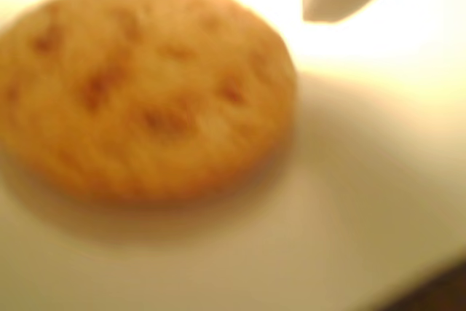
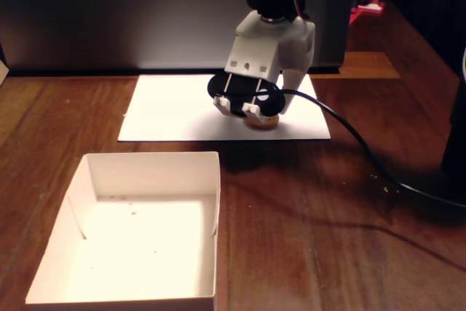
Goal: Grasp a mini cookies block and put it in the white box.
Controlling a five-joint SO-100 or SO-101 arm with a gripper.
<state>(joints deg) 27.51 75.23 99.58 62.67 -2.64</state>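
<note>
Honestly, your tool [image 2: 256,113] is low over the cookie [image 2: 263,121], which sits on the paper sheet [image 2: 175,107] behind the white box [image 2: 138,234]. The jaws are part open, not pinching. Watch it: an off-centre squeeze could crack the cookie or skid it across the sheet.

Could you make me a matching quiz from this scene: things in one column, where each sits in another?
Things:
1. small round golden-brown cookie
2. shallow white cardboard box
3. flat white paper sheet
4. black cable

Places:
A. nearest the fixed camera, empty
B. on the paper, under the gripper
C. trailing right across the wooden table
D. behind the box

Pairs: 1-B, 2-A, 3-D, 4-C
</note>
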